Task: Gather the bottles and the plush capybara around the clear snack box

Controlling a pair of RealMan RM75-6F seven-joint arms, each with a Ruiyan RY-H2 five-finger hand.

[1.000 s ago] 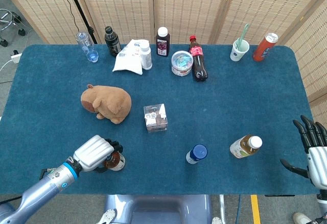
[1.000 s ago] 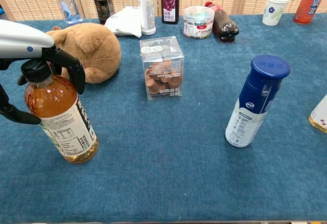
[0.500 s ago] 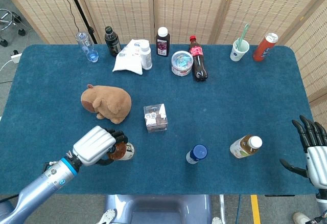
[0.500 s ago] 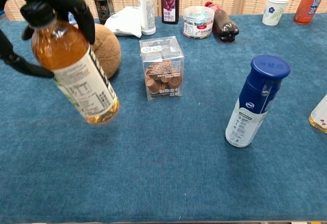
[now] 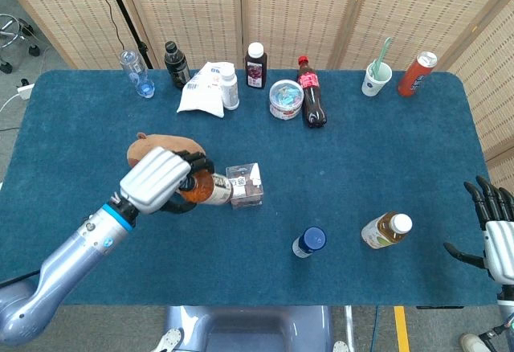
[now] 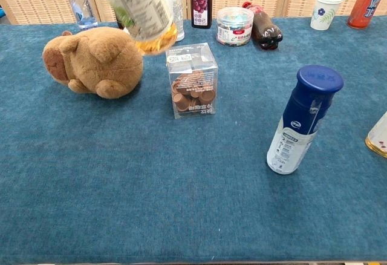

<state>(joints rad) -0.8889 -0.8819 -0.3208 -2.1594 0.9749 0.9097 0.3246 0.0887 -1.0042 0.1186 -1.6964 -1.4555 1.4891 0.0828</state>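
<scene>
The wide blue-carpeted table (image 5: 96, 127) carries everything, and most of the gathering is not yet done, judging by how things lie. The brown plush capybara (image 6: 94, 62) lies just to the left of the clear plastic snack box (image 6: 192, 78), near it but apart, so it may count as placed. The left hand (image 5: 154, 178) grips a tilted amber tea bottle with a white label (image 6: 145, 11) by its neck, held in the air close beside the box's upper left; it has yet to be set down. The dark blue-capped white bottle (image 6: 302, 120) stands well apart to the box's right, and the amber bottle with a white cap (image 5: 386, 229) stands further right, both untouched. The right hand (image 5: 496, 231) hangs off the table's right edge, fingers spread, holding nothing. The snack box itself is a small see-through cube with brown round snacks inside and a white label on top, sitting upright mid-table.
</scene>
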